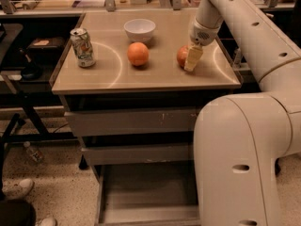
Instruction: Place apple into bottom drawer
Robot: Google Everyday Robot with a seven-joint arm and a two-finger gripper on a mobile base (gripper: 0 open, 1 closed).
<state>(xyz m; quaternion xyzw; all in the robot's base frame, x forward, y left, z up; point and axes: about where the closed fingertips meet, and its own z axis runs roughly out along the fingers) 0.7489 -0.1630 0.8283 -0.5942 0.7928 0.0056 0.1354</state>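
Observation:
The apple (pixel 181 55), red with a paler patch, sits on the cabinet top at the right, partly hidden by my gripper. My gripper (pixel 190 60) reaches down from the white arm and is at the apple's right side, level with it. The bottom drawer (pixel 146 192) is pulled open below the cabinet front, and its grey inside shows nothing in it. The two shallower drawers (pixel 131 121) above it are shut.
A plain orange fruit (pixel 138 53) lies mid-top, a white bowl (pixel 139 29) behind it and a drink can (pixel 83 47) at the left. My arm's large white upper section hangs in front of the drawers' right side. A person's shoes (pixel 19 188) are on the floor at the left.

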